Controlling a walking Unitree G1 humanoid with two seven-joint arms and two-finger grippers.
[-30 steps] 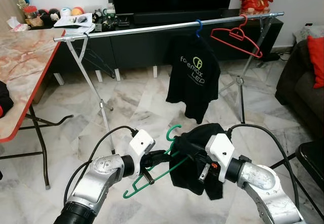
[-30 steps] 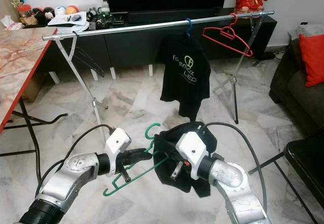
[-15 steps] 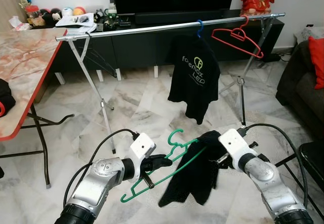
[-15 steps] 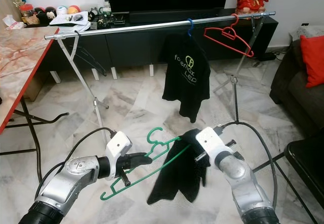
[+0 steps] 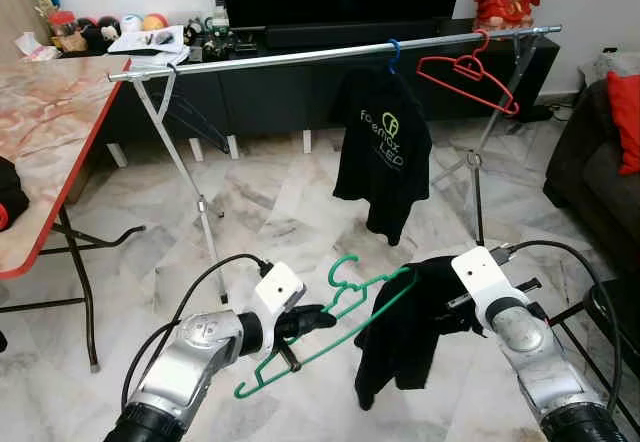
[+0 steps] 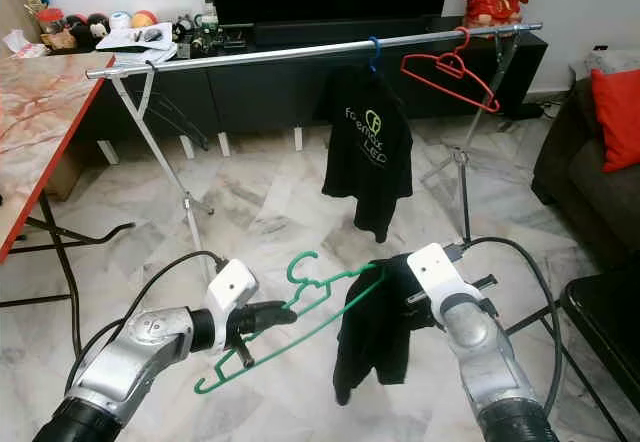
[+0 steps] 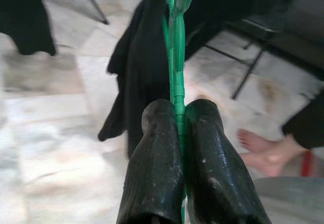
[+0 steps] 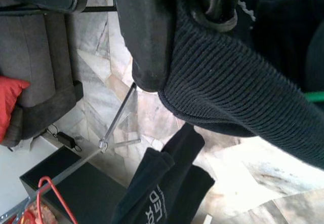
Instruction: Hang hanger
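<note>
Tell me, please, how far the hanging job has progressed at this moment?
Done: the left gripper is shut on the green hanger. In hand: the right gripper holds the black garment, draped over the hanger's end. Left: dressing it fully and hooking it on the rail, beside the hung black shirt.

Two head cameras side by side, looking forward and down from above both arms, sharing the clothes rail (image 5: pixel 330 54) and marble floor (image 5: pixel 270 202), left wrist camera close along its claw (image 7: pixel 178 133), right wrist camera pressed against dark knit fabric (image 8: pixel 238 92), rail legs beyond
</note>
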